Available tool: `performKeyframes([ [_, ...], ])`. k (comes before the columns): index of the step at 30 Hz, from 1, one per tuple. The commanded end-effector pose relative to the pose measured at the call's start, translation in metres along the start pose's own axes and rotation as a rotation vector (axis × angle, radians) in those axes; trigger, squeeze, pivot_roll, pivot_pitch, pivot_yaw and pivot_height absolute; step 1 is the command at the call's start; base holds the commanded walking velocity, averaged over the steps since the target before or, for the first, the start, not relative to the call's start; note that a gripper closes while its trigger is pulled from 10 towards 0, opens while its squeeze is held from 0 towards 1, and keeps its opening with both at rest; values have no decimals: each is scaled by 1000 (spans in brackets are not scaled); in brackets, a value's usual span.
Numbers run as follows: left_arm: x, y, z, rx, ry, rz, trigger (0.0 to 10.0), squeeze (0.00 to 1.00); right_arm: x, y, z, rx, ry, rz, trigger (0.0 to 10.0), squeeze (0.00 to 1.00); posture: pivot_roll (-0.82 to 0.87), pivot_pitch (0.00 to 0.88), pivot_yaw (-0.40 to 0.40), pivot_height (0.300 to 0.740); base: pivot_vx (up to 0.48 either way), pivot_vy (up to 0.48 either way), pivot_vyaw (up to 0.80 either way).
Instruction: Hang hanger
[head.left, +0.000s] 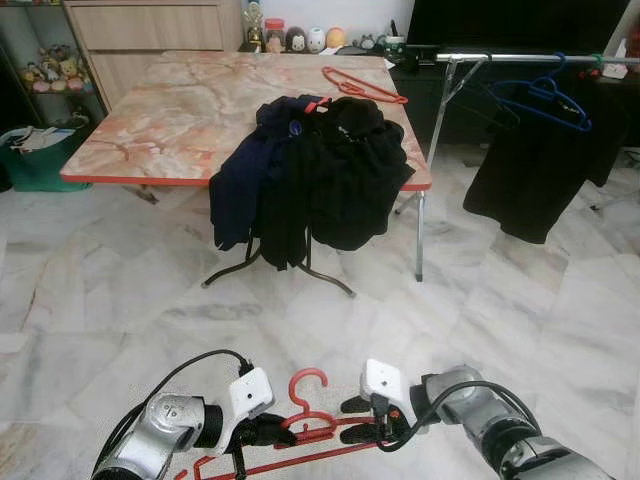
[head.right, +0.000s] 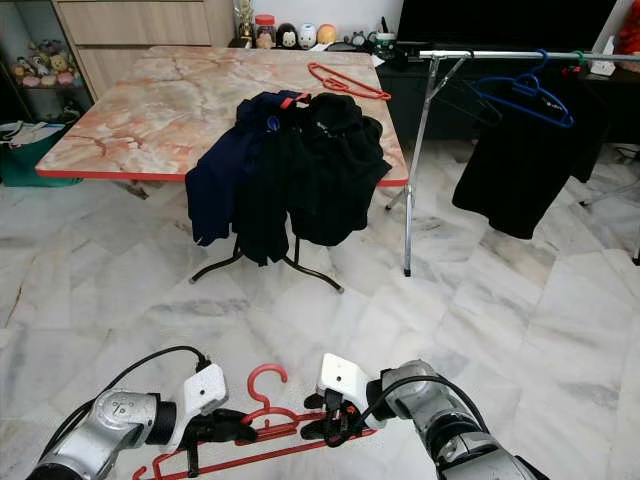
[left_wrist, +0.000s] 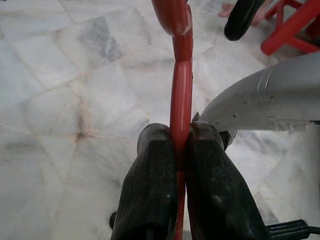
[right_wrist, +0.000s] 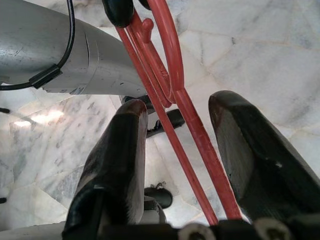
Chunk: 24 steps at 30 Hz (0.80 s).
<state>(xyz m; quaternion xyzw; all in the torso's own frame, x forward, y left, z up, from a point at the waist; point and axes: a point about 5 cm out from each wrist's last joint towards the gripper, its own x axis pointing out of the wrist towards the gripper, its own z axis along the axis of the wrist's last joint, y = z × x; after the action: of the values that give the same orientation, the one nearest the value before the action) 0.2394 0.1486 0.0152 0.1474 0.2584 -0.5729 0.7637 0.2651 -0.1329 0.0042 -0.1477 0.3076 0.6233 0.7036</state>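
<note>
I hold a red hanger (head.left: 308, 378) low over the marble floor, hook pointing up. My left gripper (head.left: 283, 429) is shut on it; in the left wrist view its two fingers (left_wrist: 150, 185) clamp the thin red bar (left_wrist: 181, 90). My right gripper (head.left: 362, 420) is open, and the right wrist view shows the hanger's red bars (right_wrist: 170, 55) running between its spread fingers (right_wrist: 120, 150). A metal clothes rail (head.left: 520, 58) stands at the far right. It carries a blue hanger (head.left: 545, 95) with a black garment (head.left: 540, 165).
A marble-top folding table (head.left: 180, 110) stands ahead with a pile of dark clothes (head.left: 320, 170) draped over its near edge and another red hanger (head.left: 362, 85) on top. A green basket (head.left: 35, 155) sits at far left. Open floor lies between me and the rail.
</note>
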Motion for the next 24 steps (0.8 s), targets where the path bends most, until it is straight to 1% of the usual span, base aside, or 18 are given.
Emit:
performKeyframes([
  [1,0,3,1,35,10,16,0,0,-3,0,-4,7,22,-9,10000,1000,41,0,-73,716,0,0,0],
  [3,0,5,0,57,23,32,0,0,-3,-1,-5,-3,36,-13,10000,1000,41,0,-73,716,0,0,0],
  [4,0,7,-1,72,32,59,0,0,-4,-1,-6,-14,57,-20,10000,1000,41,0,-73,716,0,0,0],
  [6,0,9,-2,82,36,86,0,0,-5,-2,-8,-23,75,-29,10000,1000,37,0,-74,716,0,0,0],
  [9,0,11,-9,126,98,112,0,0,-7,-2,-13,-28,102,-56,10000,1000,37,0,-74,716,0,0,0],
  [10,-1,10,-16,134,128,127,0,0,-7,-1,-16,-16,105,-72,10000,1000,37,0,-74,716,0,0,0],
  [12,-1,10,-21,116,137,169,0,0,-8,0,-21,4,107,-88,10000,996,37,0,-74,716,0,0,0],
  [14,-3,11,-32,98,165,242,0,0,-9,2,-28,20,116,-114,10000,914,37,0,-74,716,0,0,0],
  [15,-4,12,-34,98,172,257,0,0,-9,3,-29,23,116,-119,10000,914,35,0,-73,716,0,0,0],
  [16,-6,13,-40,82,195,304,0,0,-9,4,-31,43,109,-131,10000,529,35,0,-73,716,0,0,0],
  [17,-9,14,-48,63,223,356,0,0,-10,5,-34,68,101,-144,10000,529,35,0,-73,716,0,0,0],
  [18,-10,12,-54,33,233,374,196,0,-10,6,-38,85,100,-153,10000,0,33,0,-71,716,0,0,0],
  [19,-11,10,-57,14,236,381,196,0,-10,7,-40,95,100,-158,10000,0,33,0,-71,716,0,0,0],
  [20,-13,5,-68,-17,270,406,8667,0,-11,11,-47,121,101,-166,10000,0,33,0,-71,716,0,0,0],
  [21,-14,1,-76,-31,292,418,10000,0,-11,14,-52,139,105,-170,10000,0,32,0,-68,716,0,0,0],
  [24,-15,-8,-87,-66,309,440,10000,0,-11,21,-61,171,123,-171,10000,0,31,0,-67,716,0,0,0],
])
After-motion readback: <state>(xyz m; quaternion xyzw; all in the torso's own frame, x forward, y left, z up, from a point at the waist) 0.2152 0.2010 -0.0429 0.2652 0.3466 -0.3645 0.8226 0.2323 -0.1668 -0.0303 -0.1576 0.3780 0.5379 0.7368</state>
